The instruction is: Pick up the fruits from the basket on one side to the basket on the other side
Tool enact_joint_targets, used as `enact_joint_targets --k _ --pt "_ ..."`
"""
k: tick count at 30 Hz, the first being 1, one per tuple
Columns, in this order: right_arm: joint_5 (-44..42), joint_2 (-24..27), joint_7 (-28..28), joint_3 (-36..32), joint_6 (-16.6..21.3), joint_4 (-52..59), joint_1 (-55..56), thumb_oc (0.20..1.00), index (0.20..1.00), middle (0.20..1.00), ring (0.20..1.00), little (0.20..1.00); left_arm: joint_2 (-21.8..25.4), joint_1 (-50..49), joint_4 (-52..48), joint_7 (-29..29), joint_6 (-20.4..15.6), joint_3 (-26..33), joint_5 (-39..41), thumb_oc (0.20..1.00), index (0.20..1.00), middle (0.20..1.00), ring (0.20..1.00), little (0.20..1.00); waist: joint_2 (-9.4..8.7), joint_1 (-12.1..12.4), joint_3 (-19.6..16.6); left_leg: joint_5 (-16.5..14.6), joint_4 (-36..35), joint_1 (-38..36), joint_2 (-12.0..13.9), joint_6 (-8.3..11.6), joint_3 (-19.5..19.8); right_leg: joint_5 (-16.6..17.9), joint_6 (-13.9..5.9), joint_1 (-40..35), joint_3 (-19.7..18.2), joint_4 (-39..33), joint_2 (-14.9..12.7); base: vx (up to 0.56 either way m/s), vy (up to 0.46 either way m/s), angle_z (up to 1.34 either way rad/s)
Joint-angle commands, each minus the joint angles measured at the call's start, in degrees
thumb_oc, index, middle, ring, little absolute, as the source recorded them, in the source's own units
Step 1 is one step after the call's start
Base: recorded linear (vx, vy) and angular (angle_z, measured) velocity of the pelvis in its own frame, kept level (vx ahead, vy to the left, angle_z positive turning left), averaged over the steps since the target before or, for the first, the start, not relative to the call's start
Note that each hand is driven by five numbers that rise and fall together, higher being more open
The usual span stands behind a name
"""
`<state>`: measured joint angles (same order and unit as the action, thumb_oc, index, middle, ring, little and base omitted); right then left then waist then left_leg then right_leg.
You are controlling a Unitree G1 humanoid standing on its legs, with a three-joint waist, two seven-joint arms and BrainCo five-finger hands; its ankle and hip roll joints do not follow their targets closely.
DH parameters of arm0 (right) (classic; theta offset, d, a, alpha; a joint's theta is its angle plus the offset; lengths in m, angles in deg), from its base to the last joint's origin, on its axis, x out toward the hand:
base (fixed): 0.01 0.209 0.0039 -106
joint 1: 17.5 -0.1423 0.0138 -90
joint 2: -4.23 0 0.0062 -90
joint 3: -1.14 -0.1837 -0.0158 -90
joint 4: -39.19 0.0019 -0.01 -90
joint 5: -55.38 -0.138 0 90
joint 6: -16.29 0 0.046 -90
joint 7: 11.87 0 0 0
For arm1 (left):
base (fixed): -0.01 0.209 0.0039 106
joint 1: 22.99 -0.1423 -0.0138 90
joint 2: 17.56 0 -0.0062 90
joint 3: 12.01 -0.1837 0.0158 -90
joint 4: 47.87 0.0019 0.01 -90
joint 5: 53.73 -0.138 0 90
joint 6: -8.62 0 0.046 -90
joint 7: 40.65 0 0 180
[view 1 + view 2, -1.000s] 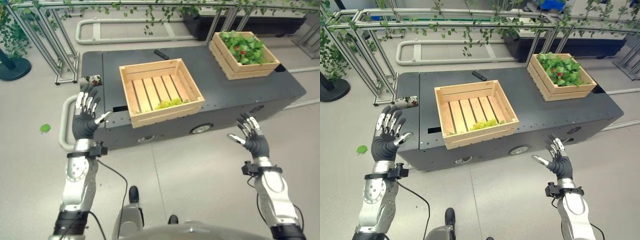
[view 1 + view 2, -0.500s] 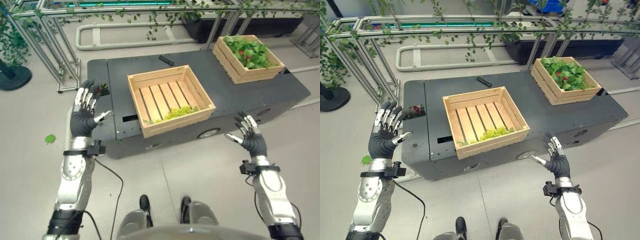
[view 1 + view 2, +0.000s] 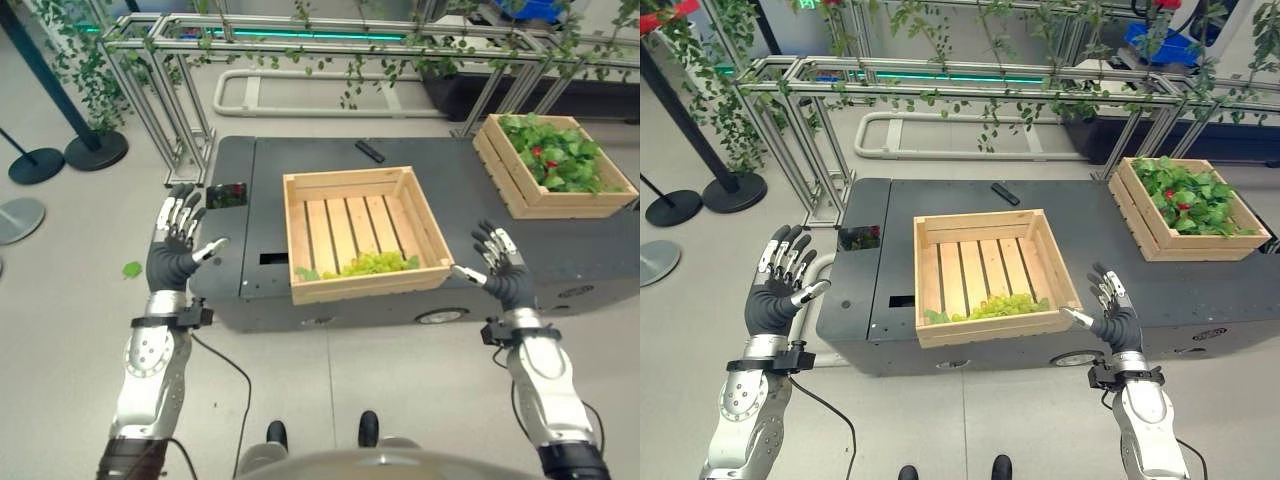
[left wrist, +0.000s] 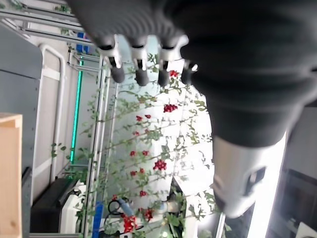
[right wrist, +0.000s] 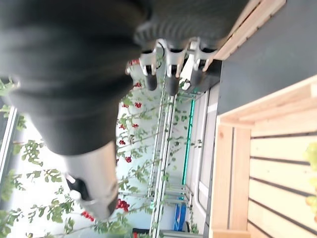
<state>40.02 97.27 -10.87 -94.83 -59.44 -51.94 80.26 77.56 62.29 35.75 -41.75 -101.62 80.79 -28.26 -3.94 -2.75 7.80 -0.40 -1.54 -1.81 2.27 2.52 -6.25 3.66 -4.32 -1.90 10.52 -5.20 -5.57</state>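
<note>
A dark surface (image 3: 885, 250) carries a slatted wooden crate (image 3: 989, 275) near its middle, with a bunch of green grapes (image 3: 1004, 305) lying against the crate's near wall. Well to the right of that crate sits a second wooden crate (image 3: 1188, 212) heaped with green leaves and a few red fruits. A small black remote (image 3: 1005, 194) lies just behind the middle crate. The left hand (image 3: 776, 291) hovers off the surface's left end, fingers spread; the right hand (image 3: 1108, 312) hangs by the middle crate's near right corner, fingers straight.
</note>
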Motion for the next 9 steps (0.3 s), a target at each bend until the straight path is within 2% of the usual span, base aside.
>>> enact_joint_targets --k 1,9 --pt "-1.49 1.37 -0.52 -1.46 2.67 1.11 -1.84 1.0 1.0 1.0 1.0 1.0 0.99 1.94 1.69 -0.34 -1.63 0.48 -2.68 1.0 1.0 1.0 1.0 1.0 -0.08 0.33 -2.03 -3.26 3.41 0.56 1.5 1.09 -0.87 -5.12 -4.34 -0.94 2.8 2.42 -2.38 0.0 0.0 0.0" --pt "-1.42 1.35 -0.62 -0.87 2.68 0.18 -2.31 1.0 1.0 1.0 1.0 1.0 1.03 0.94 6.91 -0.33 -0.99 -0.29 -3.98 1.0 1.0 1.0 1.0 1.0 0.13 0.45 -2.22 -3.59 3.36 -0.1 1.64 1.19 -1.17 -5.77 -4.07 -1.69 2.75 2.45 -2.25 0.01 -0.001 0.01"
